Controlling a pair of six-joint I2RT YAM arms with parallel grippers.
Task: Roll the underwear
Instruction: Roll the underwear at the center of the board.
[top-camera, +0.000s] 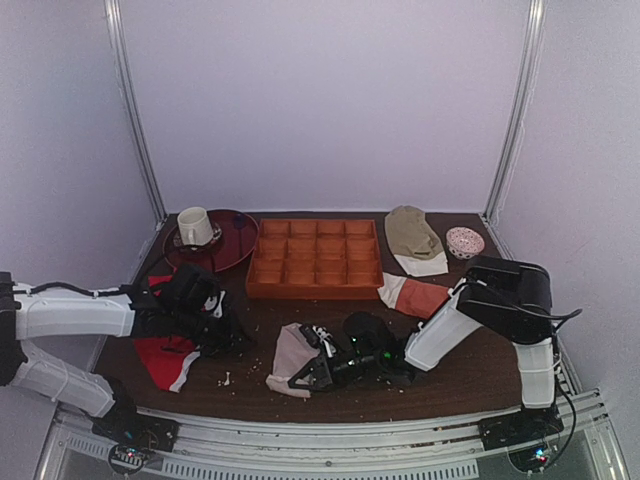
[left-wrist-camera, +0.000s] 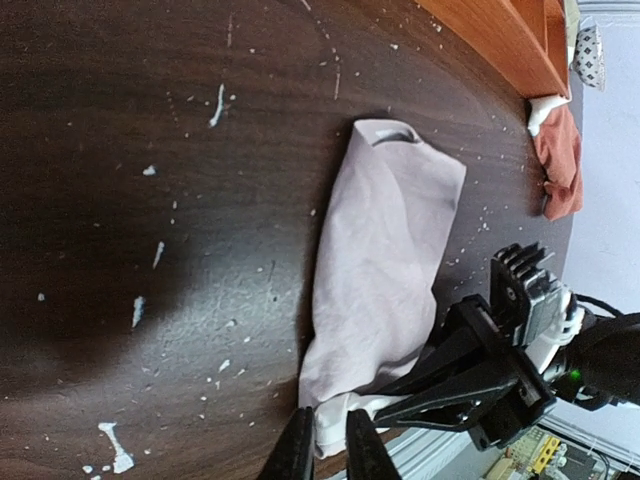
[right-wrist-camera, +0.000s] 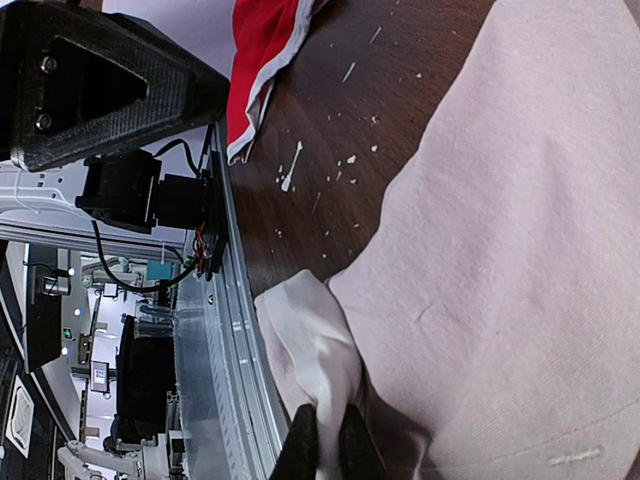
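Dark, crumb-flecked table (top-camera: 450, 385) under pale walls carries the work. On it the underwear (top-camera: 288, 352) lies flat as a narrow folded strip, not yet a bundle, stretching away from the right gripper (right-wrist-camera: 325, 440). That gripper's fingers are pinched together on the white waistband (right-wrist-camera: 310, 350) at the end of the cloth nearest them. The left gripper (left-wrist-camera: 330, 440) hangs near that same end, on the side away from the right gripper and beside the red garment (top-camera: 165, 360). Its fingers stand slightly apart, with nothing between them. Beyond both tools, the orange tray (top-camera: 315, 260) is well apart from the cloth.

By my reading, rolling is only about to begin. The next move calls for turning the clamped waistband over onto the strip and winding it toward the free end. The left gripper should press the cloth so that it does not slide or unfold.
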